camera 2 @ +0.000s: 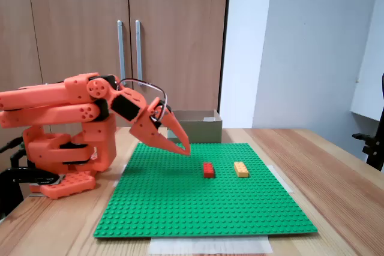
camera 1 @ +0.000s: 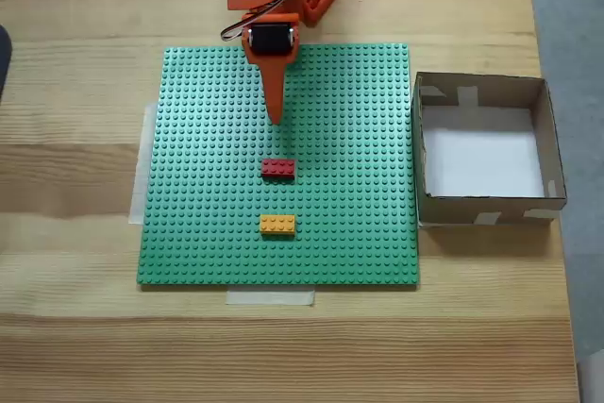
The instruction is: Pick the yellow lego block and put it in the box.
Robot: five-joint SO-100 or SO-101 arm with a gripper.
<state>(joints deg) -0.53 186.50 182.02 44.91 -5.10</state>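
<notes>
1. Two bricks are seen on the green baseplate [camera 1: 208,186]: a red brick [camera 1: 277,168] and the yellow lego block [camera 1: 277,225].
2. Gripper [camera 1: 275,118] is seen as one orange wedge in a fixed view from above, tips pointing down the picture toward the bricks. In a fixed view from the side, the gripper [camera 2: 183,148] is angled downward, tips low over the baseplate [camera 2: 198,208].
3. Jaws appear pressed together with no gap visible between them; nothing is held.
4. Red brick is placed just ahead of the jaw tips, in line with them, apart from them. In the side view the red brick [camera 2: 208,169] lies to the right of the tips.
5. Yellow lego block is placed beyond the red brick, on the same line from the jaws, farther out. It is not touched by the jaws and is seated flat on the baseplate. In the side view the yellow lego block [camera 2: 241,169] sits right of the red brick, a gap between them.
6. Box [camera 1: 547,153] is located off to the side of the jaws, right of them in the top view, just beside the baseplate's right edge on the wooden table [camera 1: 75,346]. White floor is visible inside; pale tape pieces are seen on its walls.
7. In the side view the box [camera 2: 201,130] is seen behind the jaws.
</notes>
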